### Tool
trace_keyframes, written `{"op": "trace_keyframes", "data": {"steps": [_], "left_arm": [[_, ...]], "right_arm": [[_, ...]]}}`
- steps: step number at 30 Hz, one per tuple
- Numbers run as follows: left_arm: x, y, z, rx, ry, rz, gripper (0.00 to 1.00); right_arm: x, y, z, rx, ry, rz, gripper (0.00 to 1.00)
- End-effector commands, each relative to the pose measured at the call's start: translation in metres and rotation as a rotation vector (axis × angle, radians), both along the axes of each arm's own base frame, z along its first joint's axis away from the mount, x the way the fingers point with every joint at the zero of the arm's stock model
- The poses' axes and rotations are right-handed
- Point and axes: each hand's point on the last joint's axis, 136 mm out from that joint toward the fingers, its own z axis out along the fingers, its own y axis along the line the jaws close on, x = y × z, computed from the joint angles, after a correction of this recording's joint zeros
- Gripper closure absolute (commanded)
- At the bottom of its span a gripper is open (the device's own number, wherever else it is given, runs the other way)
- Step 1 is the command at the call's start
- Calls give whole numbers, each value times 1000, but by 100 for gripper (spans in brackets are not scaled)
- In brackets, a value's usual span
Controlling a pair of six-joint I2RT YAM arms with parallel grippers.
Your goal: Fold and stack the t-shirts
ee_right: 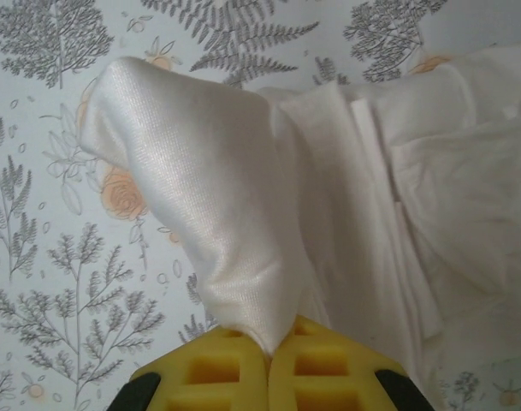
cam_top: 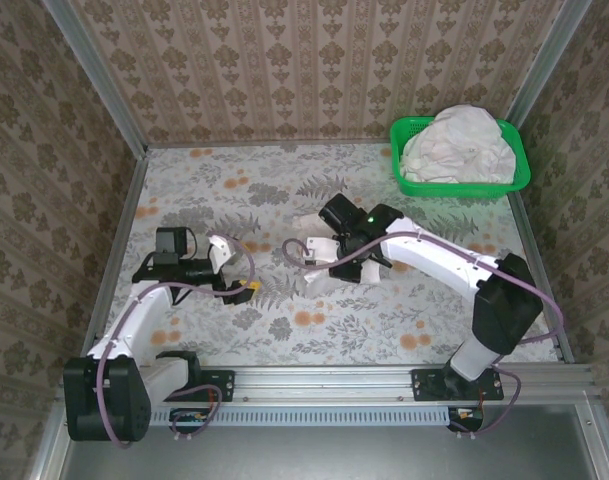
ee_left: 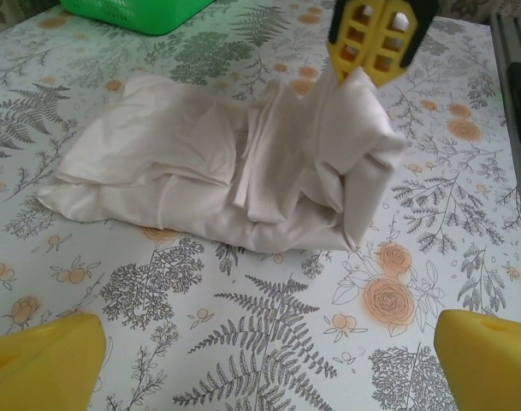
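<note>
White cotton t-shirt (cam_top: 306, 248) is lying partly folded near the middle of the floral worktop (cam_top: 214, 190) in the top view. The right arm is reaching in from its base, elbow bent and forearm slanting leftward, with the right tool (cam_top: 329, 258) sitting over the cloth. The left arm is crouching low on its own side, and the left tool (cam_top: 242, 272) is pointing at the shirt but staying apart from it. Spare t-shirts (cam_top: 454, 145) are heaping in the green basket (cam_top: 399, 160) at the far right corner. Left wrist view: the left tool (ee_left: 260, 377) is hovering over bare worktop just short of the t-shirt (ee_left: 183, 171), jaws wide apart, nothing between them. The right tool (ee_left: 375, 38) is pinching one end of the shirt from above, raising a standing flap. Right wrist view: the right tool (ee_right: 269, 368) is clamping tight on a gathered fold of the t-shirt (ee_right: 200, 188), cloth draping off its tips. Judgement: a fold of this shirt is in hand and stacking is not yet begun. The next move is probably calling for carrying the flap across the shirt's body and laying it flat before letting go.
</note>
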Motion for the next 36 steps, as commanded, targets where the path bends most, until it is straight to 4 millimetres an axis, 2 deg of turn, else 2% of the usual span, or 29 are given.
{"op": "trace_keyframes", "data": {"steps": [1, 10, 17, 22, 25, 27, 31, 36], "left_arm": [[2, 0, 6, -11, -43, -23, 0], [15, 4, 8, -14, -63, -13, 0], [10, 4, 6, -19, -44, -15, 0], [9, 3, 7, -29, -52, -10, 0], [21, 0, 9, -36, -66, 19, 0], [45, 4, 9, -50, -17, 135, 0], [103, 24, 6, -62, 211, 470, 0], [137, 16, 9, -76, 426, 676, 0]], "right_arm": [[9, 0, 9, -5, 27, 43, 100], [55, 4, 29, 28, 8, 45, 100], [104, 8, 30, 18, -36, 33, 100], [120, 6, 36, 34, -32, 24, 100], [116, 6, 37, 40, -10, 30, 100], [105, 7, 37, 55, 20, 31, 100], [80, 5, 28, 44, 14, 42, 100], [51, 6, 16, 42, 12, 32, 100]]}}
